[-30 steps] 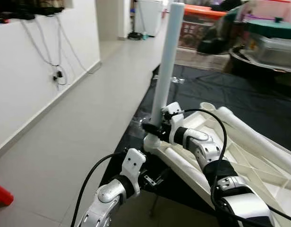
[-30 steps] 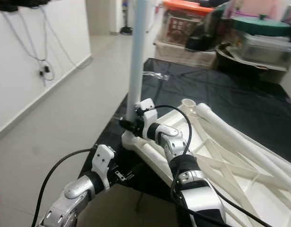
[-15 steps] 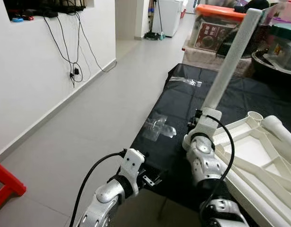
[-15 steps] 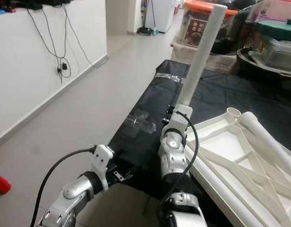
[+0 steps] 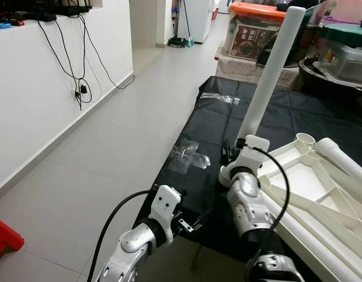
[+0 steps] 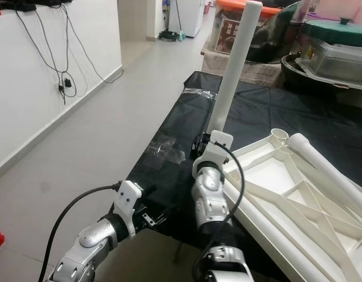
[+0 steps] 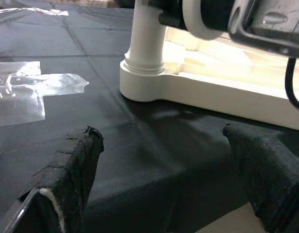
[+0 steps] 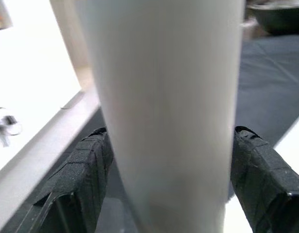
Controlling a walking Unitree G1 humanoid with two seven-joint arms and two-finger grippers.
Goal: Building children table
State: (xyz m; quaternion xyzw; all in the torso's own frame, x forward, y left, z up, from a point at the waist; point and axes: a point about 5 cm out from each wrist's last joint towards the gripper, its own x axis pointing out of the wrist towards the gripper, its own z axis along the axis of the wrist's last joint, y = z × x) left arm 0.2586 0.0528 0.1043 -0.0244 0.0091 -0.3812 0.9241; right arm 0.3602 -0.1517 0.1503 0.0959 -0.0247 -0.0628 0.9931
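On the black-covered bench (image 5: 216, 126) lies the white children's table (image 6: 287, 194), upside down, its ribbed underside facing up. One white leg (image 5: 269, 76) stands tilted in the near corner socket; other legs lie loose across the frame, so most of the fitting seems left to do. Right gripper (image 8: 171, 194) is open around the standing leg just above the socket. Left gripper (image 7: 169, 194) hovers with fingers apart, holding nothing, near the bench edge.
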